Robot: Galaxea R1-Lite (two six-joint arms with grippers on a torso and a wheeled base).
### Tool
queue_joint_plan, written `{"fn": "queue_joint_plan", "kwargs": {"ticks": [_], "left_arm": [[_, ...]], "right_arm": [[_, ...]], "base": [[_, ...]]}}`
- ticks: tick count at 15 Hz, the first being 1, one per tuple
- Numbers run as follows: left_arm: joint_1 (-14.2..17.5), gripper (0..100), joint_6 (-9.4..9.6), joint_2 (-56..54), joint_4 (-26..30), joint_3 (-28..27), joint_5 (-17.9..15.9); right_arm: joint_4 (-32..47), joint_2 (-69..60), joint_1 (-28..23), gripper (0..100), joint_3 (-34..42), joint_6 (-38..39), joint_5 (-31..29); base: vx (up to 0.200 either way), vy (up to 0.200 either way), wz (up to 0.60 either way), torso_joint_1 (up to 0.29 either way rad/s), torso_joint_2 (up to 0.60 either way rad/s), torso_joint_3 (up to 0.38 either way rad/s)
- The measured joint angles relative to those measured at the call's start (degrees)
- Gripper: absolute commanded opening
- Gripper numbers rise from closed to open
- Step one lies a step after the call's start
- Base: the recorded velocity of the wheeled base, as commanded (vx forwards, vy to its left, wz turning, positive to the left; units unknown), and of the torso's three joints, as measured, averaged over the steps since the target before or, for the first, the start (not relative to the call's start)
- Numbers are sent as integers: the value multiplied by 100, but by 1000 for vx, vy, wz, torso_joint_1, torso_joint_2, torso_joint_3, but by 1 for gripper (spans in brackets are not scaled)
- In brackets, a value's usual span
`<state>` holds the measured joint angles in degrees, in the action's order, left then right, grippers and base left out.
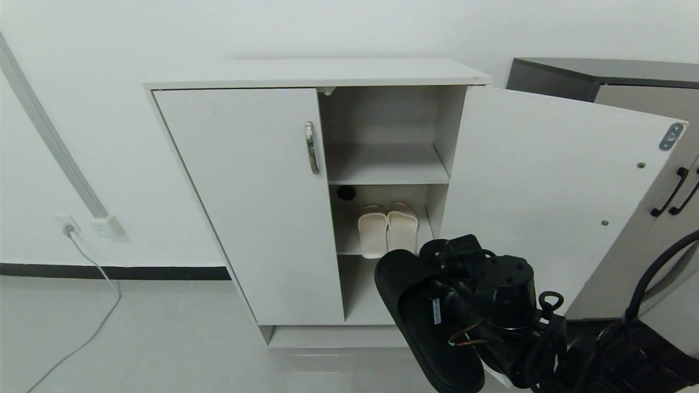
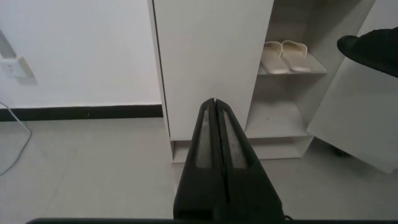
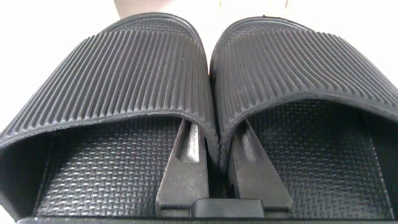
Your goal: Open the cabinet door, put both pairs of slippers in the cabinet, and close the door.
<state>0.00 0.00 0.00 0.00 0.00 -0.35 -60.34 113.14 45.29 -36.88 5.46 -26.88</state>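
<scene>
Black slippers (image 1: 423,322) gripped by right tool (image 3: 216,155), left tool (image 2: 215,111) clenched, white cabinet (image 1: 246,202) open, tiled floor (image 1: 136,338)

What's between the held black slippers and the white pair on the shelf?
Nothing. Head view: black slippers in the right gripper hang before the open cabinet; the stretch to the white slippers is bare.

You have bright, even room light. The cabinet (image 1: 246,207) is softly shaded inside, under its top. The glossy floor (image 1: 164,338) faintly mirrors its base. The head view bows lines near its edges, and the black slippers (image 3: 149,74) sit against washed-out white.
</scene>
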Motion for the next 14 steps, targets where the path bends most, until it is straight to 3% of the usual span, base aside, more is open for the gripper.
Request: {"fn": "queue_joint_plan", "kwargs": {"ticks": [3,11,12,14], "left_arm": [[0,0,0,0,2,0,-7],[0,0,0,0,0,0,0],[0,0,0,0,0,0,-2],[0,0,13,0,0,0,-7]], "right_arm": [[-266,106,18,0,5,-35,-7],[-534,279,52,0,-38,-352,-73],[-436,301,82,0,-240,-390,-155],[735,317,154,0,-1069,-235,-513]], "base": [[0,0,0,-6,211,203],[0,0,0,0,8,6],[0,0,0,0,0,0],[0,0,0,0,0,0]]}}
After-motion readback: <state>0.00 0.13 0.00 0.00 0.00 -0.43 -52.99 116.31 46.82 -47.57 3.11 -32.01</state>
